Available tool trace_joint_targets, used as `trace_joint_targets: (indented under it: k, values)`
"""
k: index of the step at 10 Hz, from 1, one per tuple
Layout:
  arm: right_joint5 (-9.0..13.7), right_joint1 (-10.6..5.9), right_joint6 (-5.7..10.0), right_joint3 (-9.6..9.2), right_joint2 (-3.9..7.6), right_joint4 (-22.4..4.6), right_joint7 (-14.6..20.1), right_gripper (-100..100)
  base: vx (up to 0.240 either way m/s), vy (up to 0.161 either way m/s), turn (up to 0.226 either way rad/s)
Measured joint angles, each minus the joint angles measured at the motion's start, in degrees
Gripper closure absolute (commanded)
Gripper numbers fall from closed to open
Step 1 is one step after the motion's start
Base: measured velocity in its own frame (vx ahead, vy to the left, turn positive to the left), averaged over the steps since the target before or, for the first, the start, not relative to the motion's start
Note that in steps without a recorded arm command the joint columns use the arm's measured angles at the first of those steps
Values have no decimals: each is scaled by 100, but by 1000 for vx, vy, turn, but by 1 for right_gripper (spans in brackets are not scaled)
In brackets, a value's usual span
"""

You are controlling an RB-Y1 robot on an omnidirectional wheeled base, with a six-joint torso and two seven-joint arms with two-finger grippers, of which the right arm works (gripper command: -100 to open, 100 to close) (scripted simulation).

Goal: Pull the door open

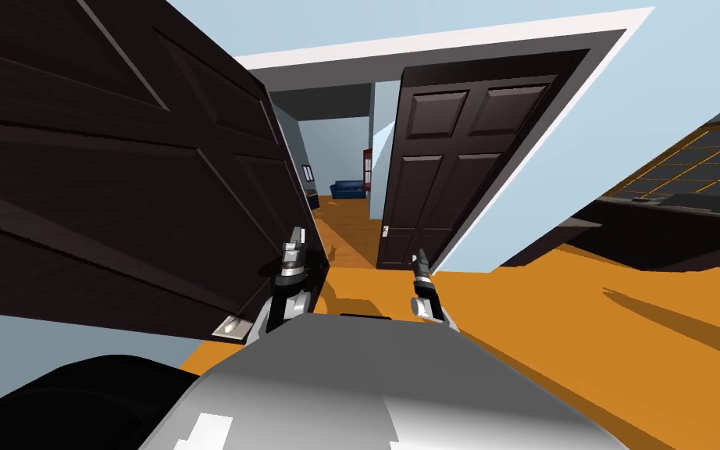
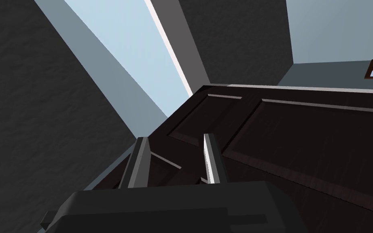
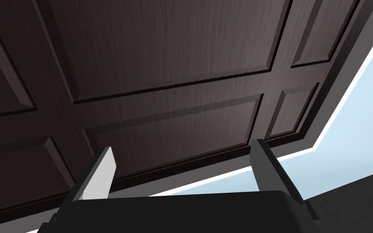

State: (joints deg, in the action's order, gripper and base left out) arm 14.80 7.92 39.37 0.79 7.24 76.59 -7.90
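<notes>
A dark panelled door leaf (image 1: pixel 116 172) stands swung out toward me on the left, with a silvery handle plate (image 1: pixel 229 328) low on it. My left gripper (image 1: pixel 296 238) is at this leaf's free edge. In the left wrist view the left gripper (image 2: pixel 175 137) is open by a narrow gap, with the door panel (image 2: pixel 303 137) just beyond and nothing between the fingers. A second dark leaf (image 1: pixel 444 164) stands in the doorway, with a small pale handle (image 1: pixel 386 230). My right gripper (image 1: pixel 419 256) is in front of it, and the right wrist view shows it (image 3: pixel 181 145) open before that leaf's panels (image 3: pixel 161 60).
A white and grey door frame (image 1: pixel 507 43) surrounds the opening in a pale blue wall. Through the gap between the leaves I see a room with a blue sofa (image 1: pixel 347 187). The floor (image 1: pixel 554 328) is orange. A dark counter (image 1: pixel 663 226) lies to the right.
</notes>
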Motion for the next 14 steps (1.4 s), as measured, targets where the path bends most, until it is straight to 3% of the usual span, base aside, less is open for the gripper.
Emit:
trace_joint_targets:
  k: [5,7,14]
  values:
    - [200,-273,107,-53,59,-786,13,-100,106,-9,119]
    - [273,-418,229,-79,91,-1203,41,-100,108,-28,111]
    - [524,-757,374,-140,178,-2190,84,-100,95,-19,103]
